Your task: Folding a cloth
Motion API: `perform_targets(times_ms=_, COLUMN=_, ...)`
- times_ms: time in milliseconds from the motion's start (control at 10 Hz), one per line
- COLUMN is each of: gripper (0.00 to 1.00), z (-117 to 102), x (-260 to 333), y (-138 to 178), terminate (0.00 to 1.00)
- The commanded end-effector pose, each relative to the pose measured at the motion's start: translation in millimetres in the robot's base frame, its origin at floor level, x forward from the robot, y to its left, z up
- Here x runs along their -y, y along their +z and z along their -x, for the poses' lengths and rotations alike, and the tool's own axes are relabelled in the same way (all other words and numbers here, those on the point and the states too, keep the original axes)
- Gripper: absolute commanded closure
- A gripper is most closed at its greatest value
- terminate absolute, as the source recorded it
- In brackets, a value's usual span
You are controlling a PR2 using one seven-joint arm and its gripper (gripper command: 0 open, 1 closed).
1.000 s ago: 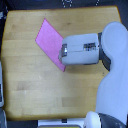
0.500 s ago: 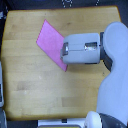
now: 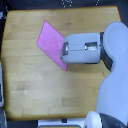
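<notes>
The pink-magenta cloth (image 3: 50, 42) lies flat on the wooden table (image 3: 30, 85), turned like a diamond, left of centre. My gripper (image 3: 63, 51) reaches in from the exterior view's right. Its tip is over the cloth's right edge and hides that part of the fabric. The cloth's lower corner (image 3: 65, 68) pokes out beneath the gripper. The gripper's grey-white housing covers the fingers from above, so I cannot see how the jaws stand or whether they hold the cloth.
The robot's large white arm and body (image 3: 112, 75) fill the exterior view's right side and lower right corner. The table's edges run along the top, left and bottom. A dark object (image 3: 2, 95) sits at the left edge.
</notes>
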Motion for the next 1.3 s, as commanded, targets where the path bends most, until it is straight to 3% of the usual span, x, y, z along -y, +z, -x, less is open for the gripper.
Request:
perform_targets(times_ms=0, gripper=1.0, z=-15, x=0, y=38, terminate=0.0)
perform_targets(times_ms=700, gripper=1.0, z=-57, x=-57, y=110, terminate=0.0)
perform_targets(times_ms=1200, gripper=1.0, z=-70, x=-133, y=93, terminate=0.0)
